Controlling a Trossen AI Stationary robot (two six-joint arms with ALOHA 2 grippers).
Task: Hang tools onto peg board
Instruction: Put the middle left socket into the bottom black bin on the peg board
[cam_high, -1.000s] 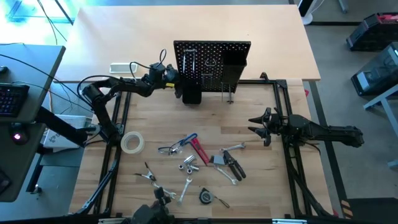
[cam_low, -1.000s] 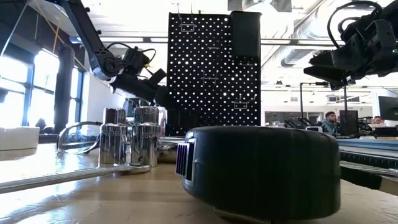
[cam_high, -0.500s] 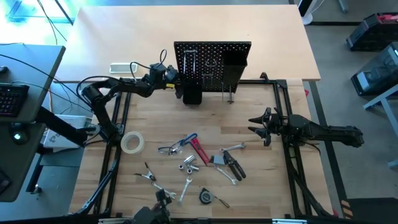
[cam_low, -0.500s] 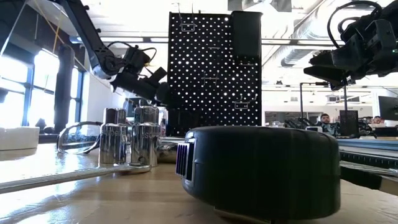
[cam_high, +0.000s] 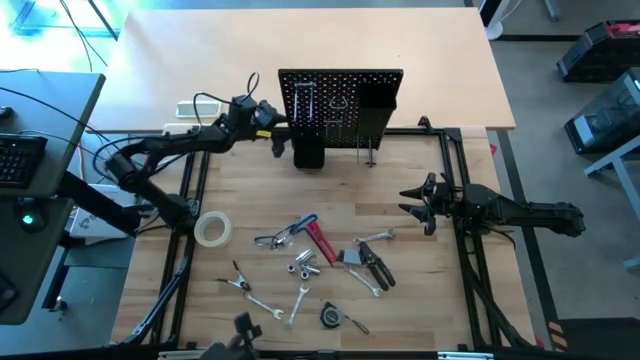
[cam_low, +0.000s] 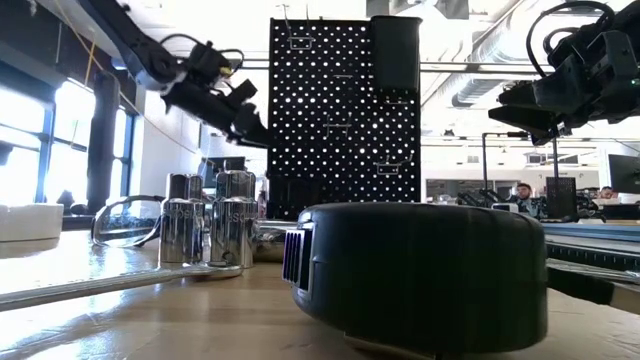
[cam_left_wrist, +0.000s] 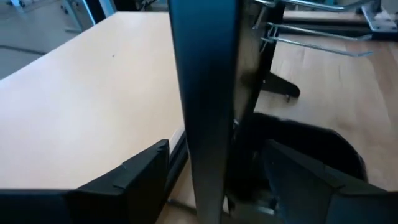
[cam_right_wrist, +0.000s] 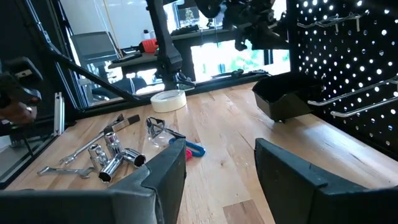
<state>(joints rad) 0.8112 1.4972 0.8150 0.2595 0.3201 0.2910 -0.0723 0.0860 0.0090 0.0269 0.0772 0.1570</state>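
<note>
High view shows the left gripper at the left edge of the black perforated peg board, which stands upright at the far side of the wooden table. Its fingers are spread wide and hold nothing; in the left wrist view the board's edge passes between them. I judge that no tool has yet been left on the board and the arm is free for the first one.

The right gripper waits above the right part of the table, well apart from the board, with its fingers spread and empty.

The tools are not yet hung. They lie in a loose group on the near half of the table: the pale tape roll, the clear glasses, the blue-handled hex key, the red-handled tool, the black-handled pliers and the silver wrenches.

The next move probably calls for one arm to go down to this group, take one tool by a part that leaves its hole or loop free, and bring it to an empty hook.

No brand, label or writing can be read in any view.
</note>
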